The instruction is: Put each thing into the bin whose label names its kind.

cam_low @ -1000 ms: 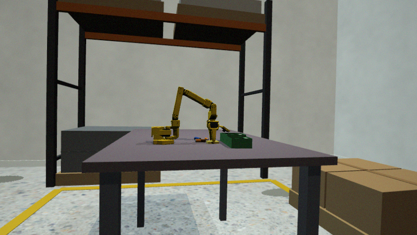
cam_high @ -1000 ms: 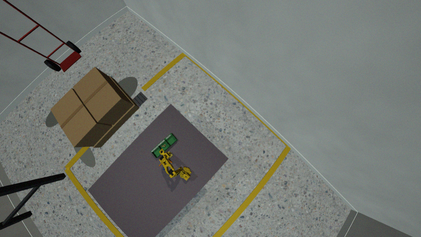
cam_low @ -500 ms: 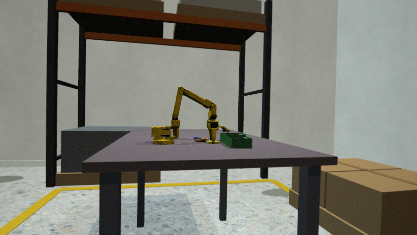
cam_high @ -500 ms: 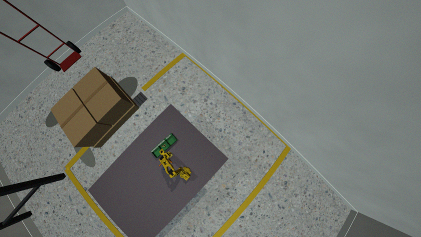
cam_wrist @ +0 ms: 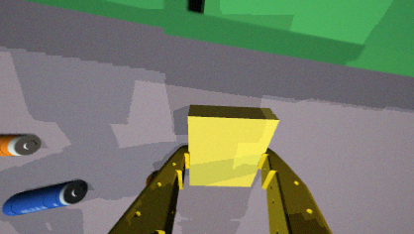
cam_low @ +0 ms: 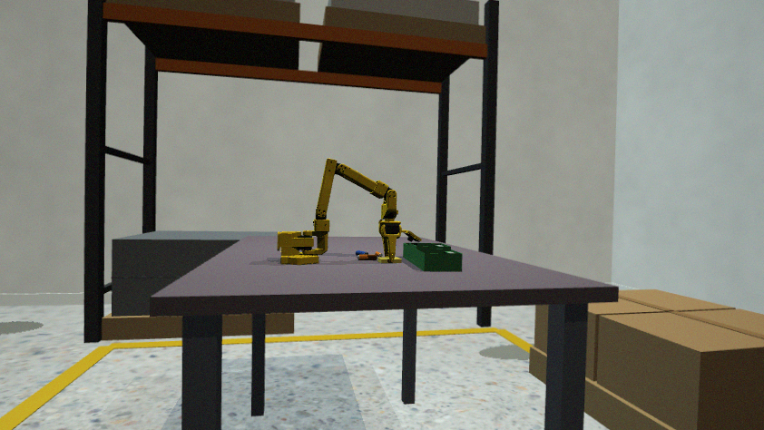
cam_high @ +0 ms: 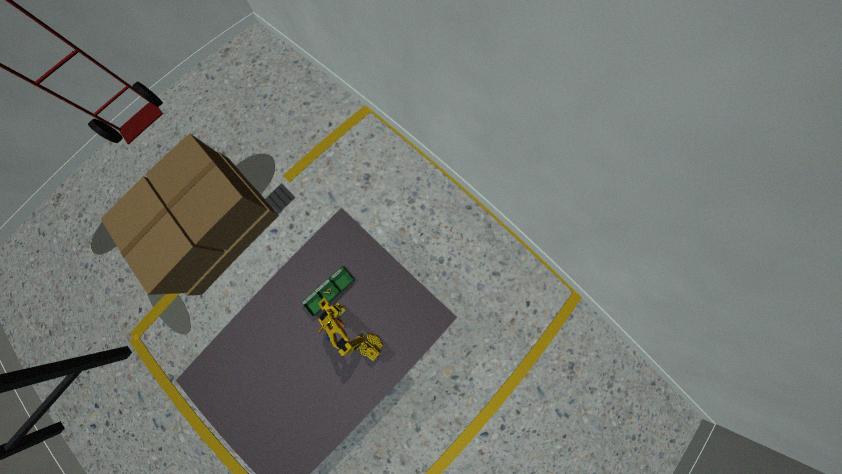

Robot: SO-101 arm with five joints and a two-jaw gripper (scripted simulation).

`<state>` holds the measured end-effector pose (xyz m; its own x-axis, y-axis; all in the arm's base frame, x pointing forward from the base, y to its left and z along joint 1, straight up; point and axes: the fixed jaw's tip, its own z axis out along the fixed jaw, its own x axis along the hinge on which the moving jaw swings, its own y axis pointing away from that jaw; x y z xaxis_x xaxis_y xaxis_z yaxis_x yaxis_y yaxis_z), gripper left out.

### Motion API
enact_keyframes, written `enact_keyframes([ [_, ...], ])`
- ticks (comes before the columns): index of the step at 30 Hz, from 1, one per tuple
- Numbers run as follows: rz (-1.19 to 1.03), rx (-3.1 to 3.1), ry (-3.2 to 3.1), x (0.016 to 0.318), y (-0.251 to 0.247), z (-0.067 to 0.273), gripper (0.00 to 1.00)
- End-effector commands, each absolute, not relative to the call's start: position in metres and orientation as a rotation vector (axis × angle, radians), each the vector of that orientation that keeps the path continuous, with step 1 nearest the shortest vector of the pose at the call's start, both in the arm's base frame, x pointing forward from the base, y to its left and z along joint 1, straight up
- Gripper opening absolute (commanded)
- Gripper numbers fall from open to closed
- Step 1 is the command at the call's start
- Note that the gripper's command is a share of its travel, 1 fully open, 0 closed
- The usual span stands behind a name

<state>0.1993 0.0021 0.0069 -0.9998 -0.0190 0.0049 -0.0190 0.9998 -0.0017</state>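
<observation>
Yellow block (cam_low: 396, 260) (cam_wrist: 225, 151): one, square-faced, not told apart with certainty in the top view. Top view: one gripper (cam_high: 334, 310) at 11 o'clock from the arm's base; one row of three green bins (cam_high: 342, 276) (cam_low: 442, 261) (cam_wrist: 307, 47), just beyond it at 11 o'clock. Contents: a small tan piece (cam_high: 327, 292) in the middle bin, kind uncertain; nothing made out in the far 1 o'clock bin; the 7 o'clock bin shows no content that can be made out. Labels unreadable. Exterior view: gripper (cam_low: 390, 259) pointing down, block low between its fingertips at table level, bins at 3 o'clock, interiors hidden. Probable risk: a lift too low, then a swing to 3 o'clock, knocking the block or wrist against the bin wall and shifting the row. Wrist view: gripper (cam_wrist: 224, 166) with fingers closed on the block's two sides, at 3 and 9 o'clock; bin wall at 12, near, apart from the block. Blue battery (cam_high: 327, 337) (cam_low: 360, 253) (cam_wrist: 40, 198) at 8 o'clock, orange battery (cam_high: 319, 330) (cam_low: 377, 254) (cam_wrist: 6, 145) at 9, both outside the bins. Further risks: the block pivoting or slipping from a grip on its nearer part; a wrong bin, should its label be misread.
</observation>
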Motion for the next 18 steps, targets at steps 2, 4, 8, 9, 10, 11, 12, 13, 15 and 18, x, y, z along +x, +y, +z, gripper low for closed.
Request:
enact_keyframes([
  [2, 0.001, 0.053, -3.163, 0.203, 0.004, 0.01, 0.0],
  [4, 0.001, 0.053, -3.163, 0.203, 0.004, 0.01, 0.0],
  [8, 0.001, 0.053, -3.163, 0.203, 0.004, 0.011, 0.0],
  [9, 0.001, 0.053, -3.163, 0.203, 0.004, 0.011, 0.0],
  [10, 0.001, 0.053, -3.163, 0.203, 0.004, 0.012, 0.0],
  [11, 0.001, 0.053, -3.163, 0.203, 0.004, 0.014, 0.0],
  [12, 0.001, 0.053, -3.163, 0.204, 0.003, 0.015, 0.0],
  [13, 0.001, 0.053, -3.163, 0.204, 0.003, 0.017, 0.0],
  [15, 0.001, 0.053, -3.163, 0.204, 0.003, 0.022, 0.0],
  [18, 0.001, 0.053, -3.163, 0.204, 0.002, 0.03, 0.0],
])
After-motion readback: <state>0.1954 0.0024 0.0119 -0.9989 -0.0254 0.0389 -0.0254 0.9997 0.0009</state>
